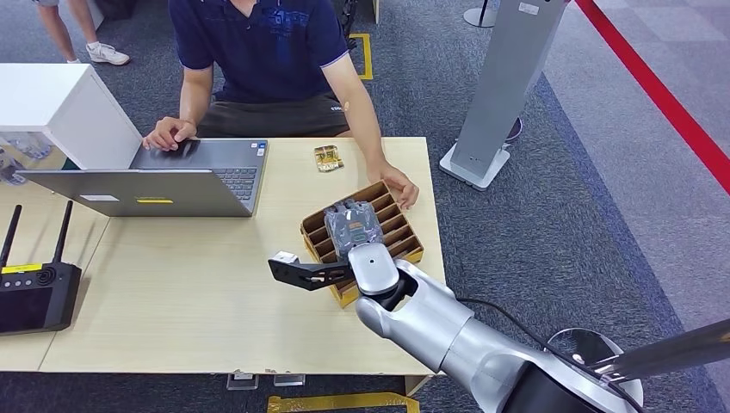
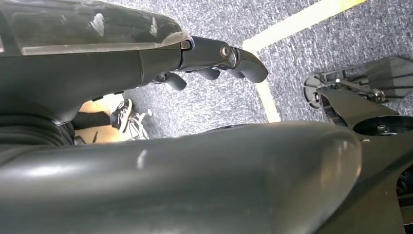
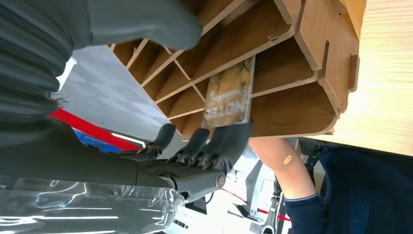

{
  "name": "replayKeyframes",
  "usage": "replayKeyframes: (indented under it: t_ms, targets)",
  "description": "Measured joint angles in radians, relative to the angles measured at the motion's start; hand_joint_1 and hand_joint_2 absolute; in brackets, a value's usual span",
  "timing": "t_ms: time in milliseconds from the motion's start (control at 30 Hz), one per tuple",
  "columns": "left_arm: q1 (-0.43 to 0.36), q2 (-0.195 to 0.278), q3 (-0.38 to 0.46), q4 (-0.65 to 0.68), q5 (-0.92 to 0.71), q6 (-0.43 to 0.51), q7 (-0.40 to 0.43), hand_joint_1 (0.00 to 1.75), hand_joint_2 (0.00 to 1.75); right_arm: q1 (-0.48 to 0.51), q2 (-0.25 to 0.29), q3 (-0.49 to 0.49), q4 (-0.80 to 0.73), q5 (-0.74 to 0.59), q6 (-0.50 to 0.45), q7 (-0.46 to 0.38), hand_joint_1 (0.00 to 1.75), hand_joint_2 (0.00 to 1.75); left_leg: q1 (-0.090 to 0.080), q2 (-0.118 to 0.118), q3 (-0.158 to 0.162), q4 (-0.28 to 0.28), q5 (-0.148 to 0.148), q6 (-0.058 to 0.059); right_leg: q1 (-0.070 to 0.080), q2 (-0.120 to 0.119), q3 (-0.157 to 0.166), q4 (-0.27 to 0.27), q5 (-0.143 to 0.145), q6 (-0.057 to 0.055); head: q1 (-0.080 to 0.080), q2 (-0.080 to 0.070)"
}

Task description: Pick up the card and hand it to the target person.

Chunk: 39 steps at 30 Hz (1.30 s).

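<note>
A brown slotted wooden card holder (image 1: 400, 232) stands on the pale table (image 1: 172, 301) near its right edge. My right hand (image 1: 351, 225), wrapped in clear film, hovers right over the holder. Seen from the right wrist, a worn gold-printed card (image 3: 229, 92) stands in one slot of the holder (image 3: 302, 63). My right hand (image 3: 190, 165) reaches it with dark fingertips (image 3: 229, 139), one touching the card's end, while the thumb (image 3: 146, 22) stays apart on the other side. My left hand (image 2: 214, 58) hangs over the carpet, holding nothing. The person in a navy shirt (image 1: 258, 43) sits across the table.
The person's hand (image 1: 400, 185) rests beside the holder, the other (image 1: 170, 133) on an open laptop (image 1: 172, 176). A small gold card (image 1: 328, 158) lies near the far edge. A black device with antennas (image 1: 34, 292) sits at left, and a grey stand (image 1: 508, 86) at right.
</note>
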Motion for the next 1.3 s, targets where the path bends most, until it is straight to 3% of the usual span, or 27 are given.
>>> replayKeyframes:
  t_ms: [133, 367, 533, 667, 1300]
  targets:
    - [0.000, 0.000, 0.000, 0.000, 0.000, 0.000, 0.000, 0.00, 0.00, 0.000, 0.000, 0.000, 0.001, -0.003, -0.001, 0.001, 0.96, 1.75, 0.000, 0.000, 0.000, 0.000, 0.000, 0.000, 0.000, 0.000, 0.000, 0.000, 0.000, 0.000, 0.000, 0.000]
    - [0.000, 0.000, 0.000, 0.000, -0.002, -0.002, 0.000, 0.00, 0.00, 0.000, 0.000, 0.000, 0.002, -0.006, -0.006, 0.002, 0.96, 1.75, 0.000, 0.000, 0.000, 0.000, 0.000, 0.000, 0.000, 0.000, 0.000, 0.000, 0.000, 0.000, 0.000, 0.000]
    - [0.000, 0.000, -0.001, 0.000, -0.007, -0.003, 0.000, 0.00, 0.00, 0.000, -0.003, 0.000, 0.002, -0.006, -0.006, 0.007, 1.48, 1.75, 0.000, 0.000, 0.000, 0.000, 0.000, 0.000, 0.000, 0.000, 0.000, 0.000, 0.000, 0.000, 0.000, 0.000]
    - [0.000, 0.000, -0.001, 0.000, -0.009, -0.003, 0.000, 0.00, 0.00, 0.000, -0.004, 0.000, 0.002, -0.006, -0.006, 0.009, 1.75, 1.75, 0.000, 0.000, 0.000, 0.000, 0.000, 0.000, 0.000, 0.000, 0.000, 0.000, 0.000, 0.000, 0.000, 0.000]
    - [0.000, 0.000, -0.003, 0.000, -0.016, -0.011, -0.011, 0.00, 0.00, 0.000, -0.012, -0.004, -0.001, 0.016, -0.031, 0.013, 1.71, 1.75, 0.000, 0.000, 0.000, 0.000, 0.000, 0.000, 0.000, 0.000, 0.000, 0.000, 0.000, 0.000, 0.000, 0.000]
